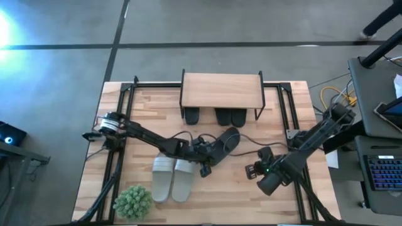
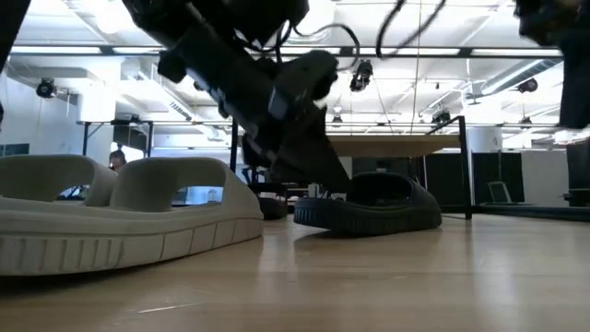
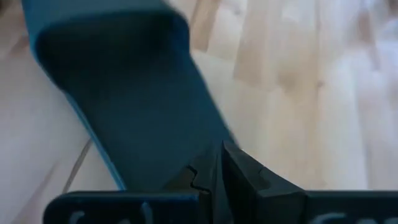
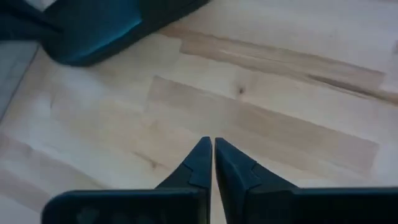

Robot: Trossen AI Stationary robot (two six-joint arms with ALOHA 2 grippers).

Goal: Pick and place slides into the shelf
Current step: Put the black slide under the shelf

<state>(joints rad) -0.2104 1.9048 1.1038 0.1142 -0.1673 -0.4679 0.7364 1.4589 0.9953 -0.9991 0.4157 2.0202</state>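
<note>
One black slide [image 1: 227, 140] is clamped at its heel end in my left gripper [image 1: 209, 152], long axis pointing toward the shelf [image 1: 221, 89] just beyond it, while my right gripper [image 1: 251, 171], fingers together and empty, waits nearby.

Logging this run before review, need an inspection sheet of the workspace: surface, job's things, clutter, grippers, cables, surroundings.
Surface: wooden table, black frame rails along both sides.
Job's things: shelf at the far edge, black slides under it; one black slide out mid-table; grey-white pair near the front.
Clutter: small green plant at the front left corner.
Grippers: left gripper at the loose black slide, jaws shut on its edge; right gripper over bare wood, jaws shut, empty.
Cables: black cable across the table; yellow cable off the right edge.
Surroundings: grey floor; keyboard on a desk at right.
</note>
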